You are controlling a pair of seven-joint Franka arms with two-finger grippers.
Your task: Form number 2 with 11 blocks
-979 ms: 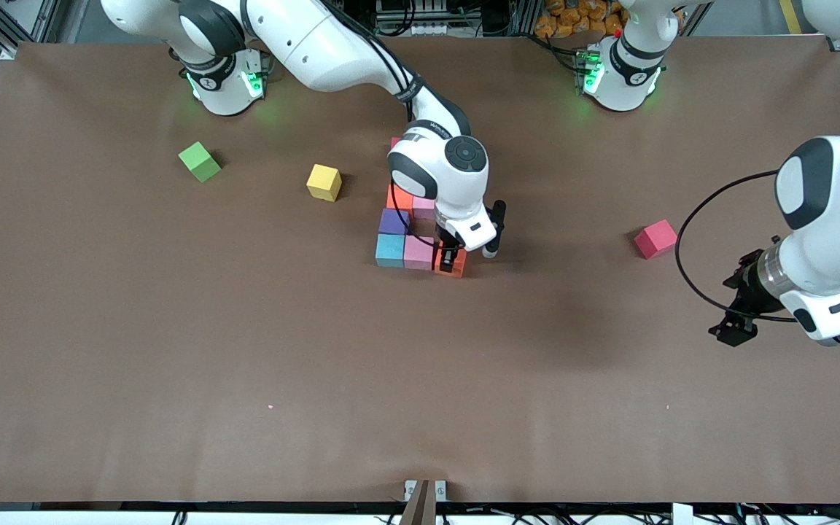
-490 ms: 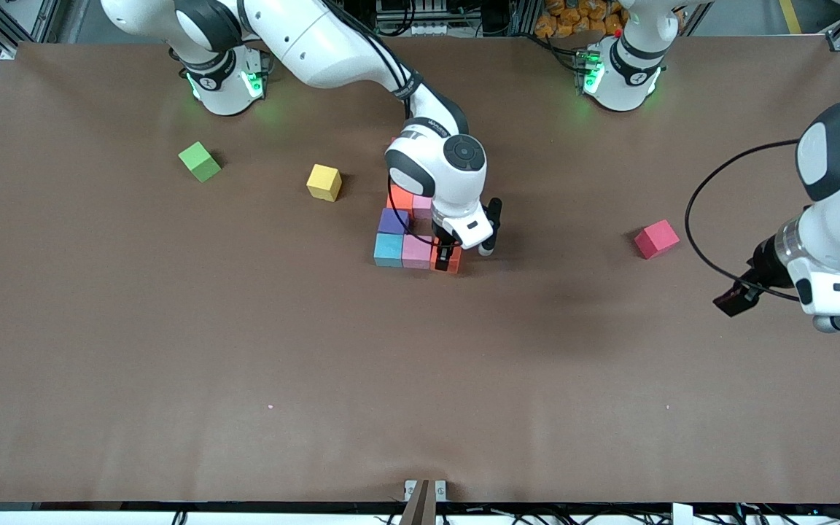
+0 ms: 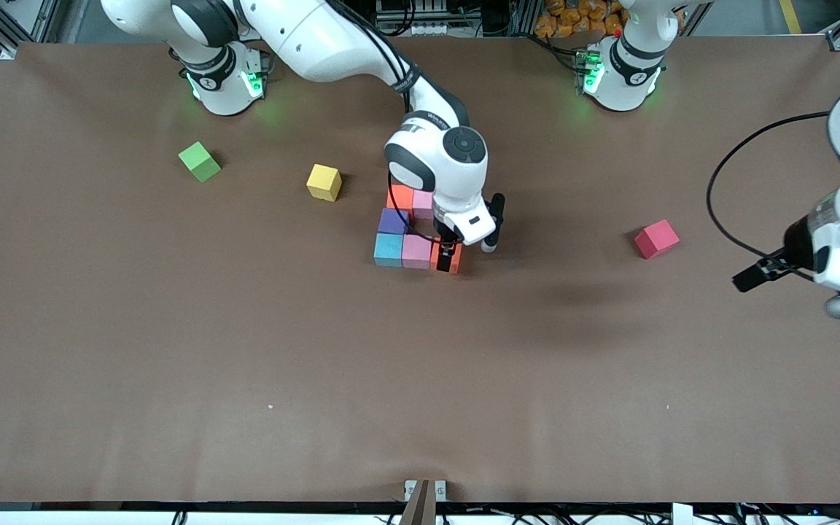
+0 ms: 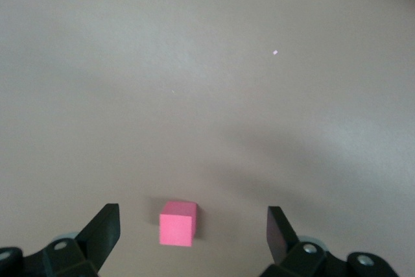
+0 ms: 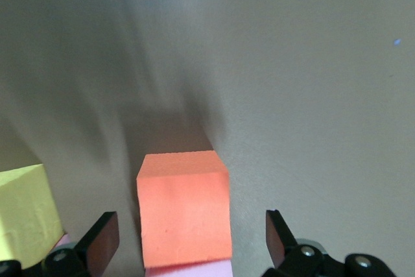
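Three loose matte cubes remain: the green cube, yellow cube (image 3: 324,182) and red cube (image 3: 656,239), each apart from the partial number 2 (image 3: 415,232). Light, stiff foam; grip flat sides. Right gripper (image 3: 448,257) spread wide around its orange cube (image 5: 185,207); left gripper (image 4: 192,235), wide, empty.

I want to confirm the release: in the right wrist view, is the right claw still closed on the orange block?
No; the right claw is open, its fingers apart from the orange block.

We see our left gripper (image 4: 193,225) spread wide above the brown table (image 4: 207,82), the pink block (image 4: 177,222) well below its fingers (image 4: 104,226).
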